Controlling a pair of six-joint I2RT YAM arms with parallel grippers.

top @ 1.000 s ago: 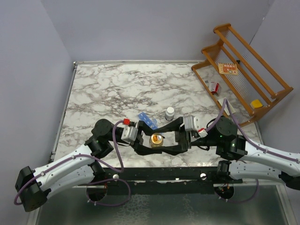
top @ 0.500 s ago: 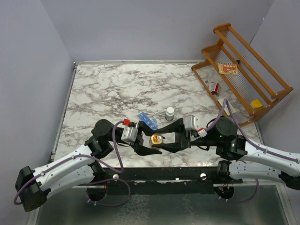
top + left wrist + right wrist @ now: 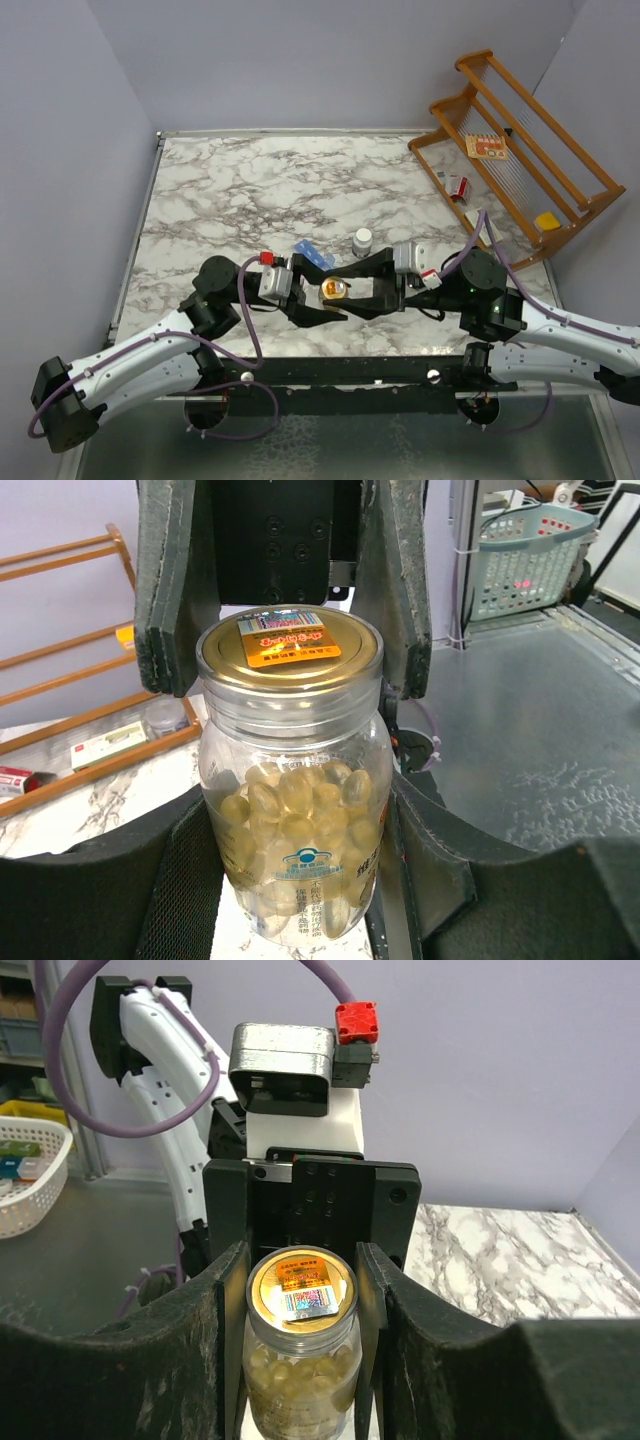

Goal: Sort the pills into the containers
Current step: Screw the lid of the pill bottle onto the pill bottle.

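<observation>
Near the front edge of the marble table (image 3: 250, 190), the two arms meet at a clear pill jar (image 3: 334, 291) full of yellow capsules. The left gripper (image 3: 292, 830) is clamped on the jar's body, one finger against each side. The right gripper (image 3: 300, 1290) faces it, with its fingers pressed to opposite edges of the gold lid (image 3: 290, 645). The blue containers (image 3: 314, 257) lie on the marble just behind the left gripper, untouched by either set of fingers, with a white-capped bottle (image 3: 362, 240) standing near their right.
</observation>
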